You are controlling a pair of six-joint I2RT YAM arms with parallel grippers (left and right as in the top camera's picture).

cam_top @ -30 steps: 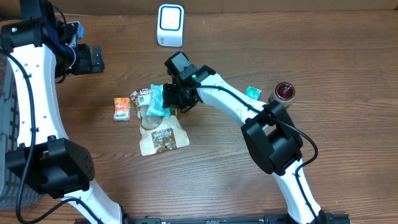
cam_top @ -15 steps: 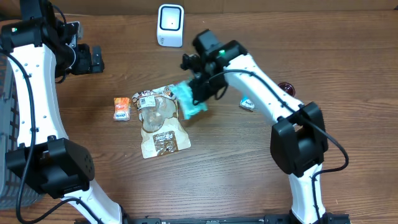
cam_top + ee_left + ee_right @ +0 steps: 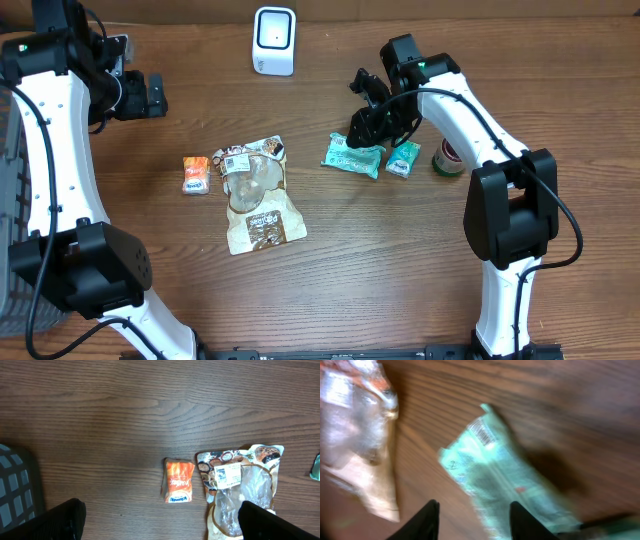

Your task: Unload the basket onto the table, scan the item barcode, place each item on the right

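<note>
A teal packet [image 3: 353, 155] lies flat on the table to the right of the centre, well in front of the white barcode scanner [image 3: 273, 40] at the back. My right gripper [image 3: 372, 118] hovers just behind this packet. In the right wrist view its fingers [image 3: 427, 520] stand apart, open, with the blurred teal packet [image 3: 505, 475] below them and its barcode [image 3: 482, 434] facing up. My left gripper [image 3: 150, 95] stays at the far left, open and empty, with the left gripper [image 3: 162, 522] looking down on bare wood.
A small teal packet [image 3: 404, 158] and a dark can [image 3: 448, 158] sit right of the teal packet. An orange packet [image 3: 196, 174] and a brown and clear bag [image 3: 255, 195] lie left of centre; the orange packet [image 3: 179, 480] and the bag [image 3: 240, 485] also show below the left wrist.
My right arm swung right with the teal packet, from over the bag to beside the small teal packet, and its jaws opened, leaving it on the table. The left arm stayed still.
</note>
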